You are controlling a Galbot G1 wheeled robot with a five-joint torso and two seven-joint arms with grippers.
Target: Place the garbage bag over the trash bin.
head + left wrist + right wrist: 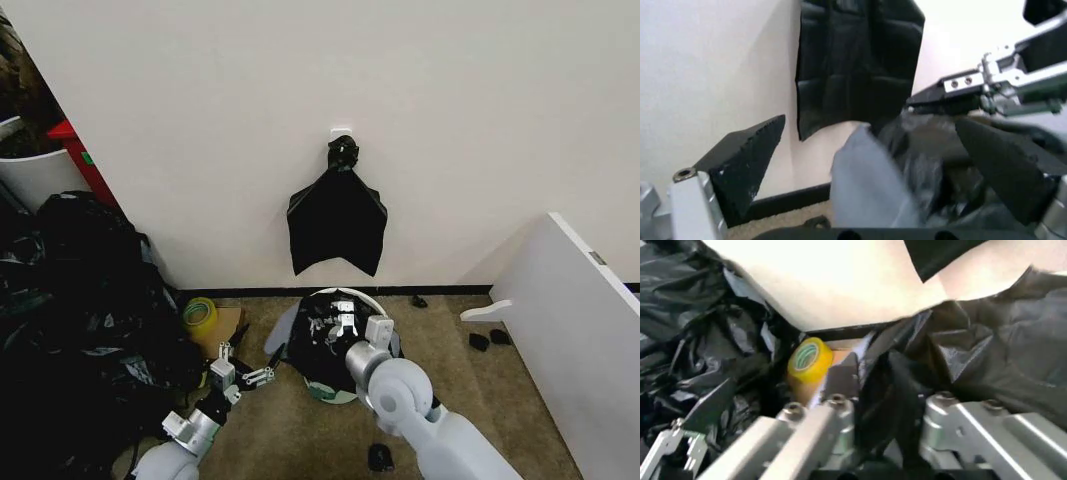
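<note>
You're looking at the garbage bag [322,345] sitting crumpled on and over the trash bin [362,298], which is standing on the carpet near the wall, right below the flat black bundle [337,220] hanging from a white hook [341,131]. Only the far arc of the bin's rim is showing bare; the rest is lying under black plastic. Right claw [343,320] is sitting over the bin, fingers opening around a fold of the bag; the right wrist view is showing plastic [890,390] bunched between them. Left claw [252,370] is hovering just beside the bin's left side, jaws spread wide and gripping nothing, fingertips [750,150] pointing at the bag's grey edge [867,185]. A yellow tape roll [200,313] is lying further left, beside the big heap of black bags [80,330].
</note>
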